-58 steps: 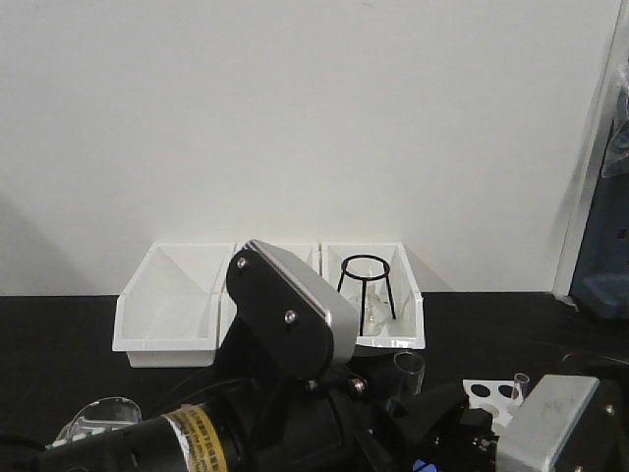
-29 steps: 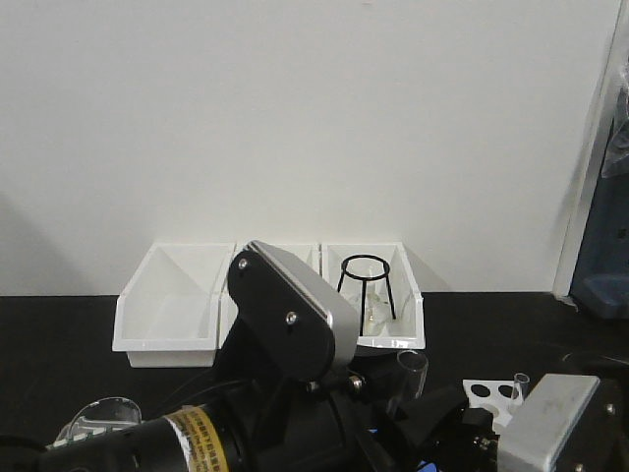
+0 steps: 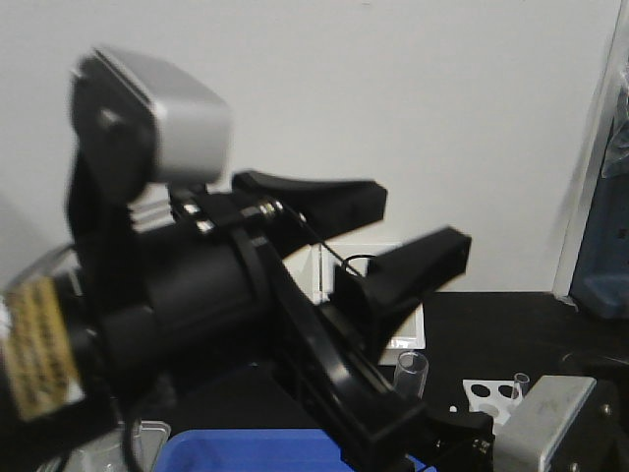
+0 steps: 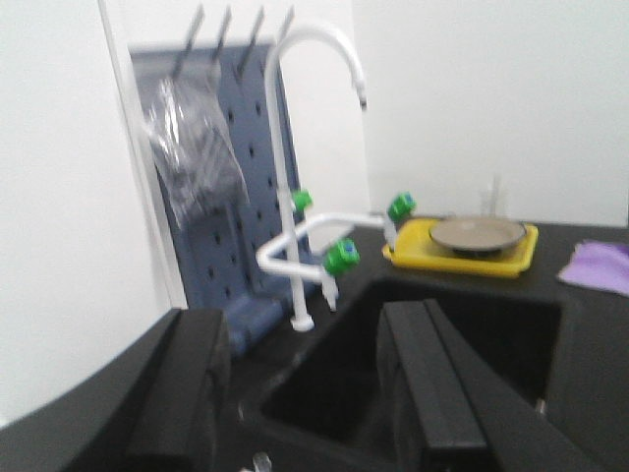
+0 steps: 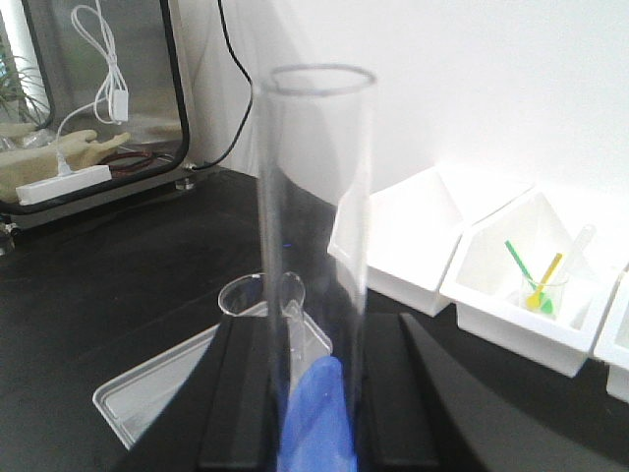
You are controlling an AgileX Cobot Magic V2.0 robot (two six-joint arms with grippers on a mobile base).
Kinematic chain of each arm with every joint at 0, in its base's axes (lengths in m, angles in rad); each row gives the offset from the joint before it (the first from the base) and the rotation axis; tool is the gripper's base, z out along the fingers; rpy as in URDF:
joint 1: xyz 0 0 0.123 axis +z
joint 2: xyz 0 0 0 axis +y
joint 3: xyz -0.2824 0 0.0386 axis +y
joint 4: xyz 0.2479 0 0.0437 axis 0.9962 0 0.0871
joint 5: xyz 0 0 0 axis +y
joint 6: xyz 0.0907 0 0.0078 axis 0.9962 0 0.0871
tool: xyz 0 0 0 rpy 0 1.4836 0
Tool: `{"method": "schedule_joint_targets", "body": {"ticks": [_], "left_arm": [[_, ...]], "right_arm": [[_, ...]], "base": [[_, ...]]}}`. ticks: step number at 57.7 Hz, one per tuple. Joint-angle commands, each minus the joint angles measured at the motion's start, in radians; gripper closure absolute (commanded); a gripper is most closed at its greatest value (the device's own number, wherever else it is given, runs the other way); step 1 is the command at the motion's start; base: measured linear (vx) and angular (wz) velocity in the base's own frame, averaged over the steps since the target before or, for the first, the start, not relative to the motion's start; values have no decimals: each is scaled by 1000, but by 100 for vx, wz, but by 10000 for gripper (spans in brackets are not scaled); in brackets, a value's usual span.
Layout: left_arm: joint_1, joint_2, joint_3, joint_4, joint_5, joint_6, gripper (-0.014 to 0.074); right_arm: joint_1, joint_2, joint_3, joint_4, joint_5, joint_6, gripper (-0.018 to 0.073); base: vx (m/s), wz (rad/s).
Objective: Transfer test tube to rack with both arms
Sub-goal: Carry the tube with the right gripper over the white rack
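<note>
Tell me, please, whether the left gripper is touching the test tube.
Apart. The front view shows the left gripper open, its fingertips well above the test tube; the left wrist view shows nothing between them.

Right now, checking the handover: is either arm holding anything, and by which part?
The right gripper holds the test tube upright by its lower end, between its jaws. The left gripper is open and empty.
</note>
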Motion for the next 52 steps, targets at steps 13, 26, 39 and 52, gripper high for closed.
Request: {"method": "schedule_joint_targets", "body": {"ticks": [13, 26, 39, 52], "left_arm": [[-7, -127, -63, 114, 157, -10, 365], [-7, -151, -63, 113, 239, -12, 606], [-7, -150, -63, 113, 227, -18, 603], [-7, -150, -63, 112, 238, -18, 603]], "right_arm": [[-138, -16, -38, 38, -74, -49, 567], [-412, -16, -38, 22, -138, -136, 567], [-537, 76, -19, -40, -280, -136, 567], [-582, 249, 58, -34, -600, -135, 567]], "base": [[0, 0], [0, 0], [0, 0], [0, 0]]}}
